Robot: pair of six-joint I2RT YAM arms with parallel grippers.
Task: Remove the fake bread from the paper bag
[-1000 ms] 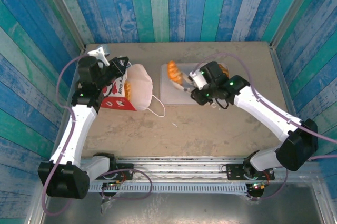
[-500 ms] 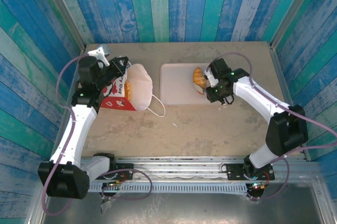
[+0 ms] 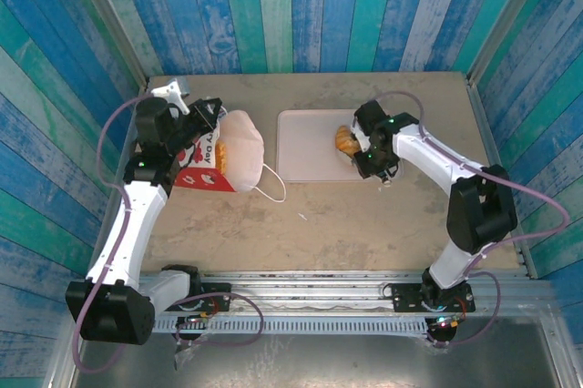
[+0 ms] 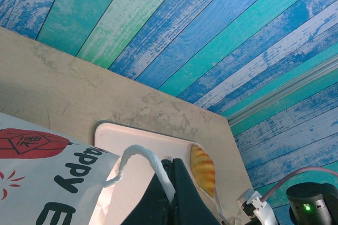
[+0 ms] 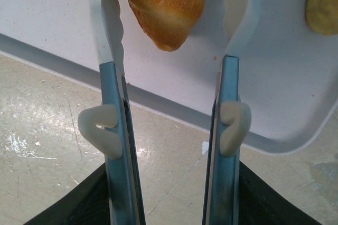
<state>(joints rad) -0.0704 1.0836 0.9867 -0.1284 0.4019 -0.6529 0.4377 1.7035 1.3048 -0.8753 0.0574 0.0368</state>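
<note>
A: Start with the table (image 3: 364,215). What sits on it?
B: A pale tray (image 3: 305,156), centre, toward the far edge. The bag (image 3: 202,169) is just left of it, not touching. It stands upright, white mouth open upward.
A: And the left gripper (image 4: 170,196)?
B: At the bag's far rim. Jaws pressed together, pinching the bag there. The white string handle (image 4: 138,153) loops up right against the fingers.
A: The right gripper (image 3: 352,146)?
B: Low over the tray's right half. Jaws spread, one finger either side of a bread (image 5: 166,3). Clear gap at the right finger. At the left one, cannot tell whether it touches.
A: So where is the bread?
B: It lies on the tray, golden-brown, pointed end toward the near rim. A paler piece (image 5: 322,3) sits just to its right, also on the tray. The bag's inside shows from above, with another bread in it.
</note>
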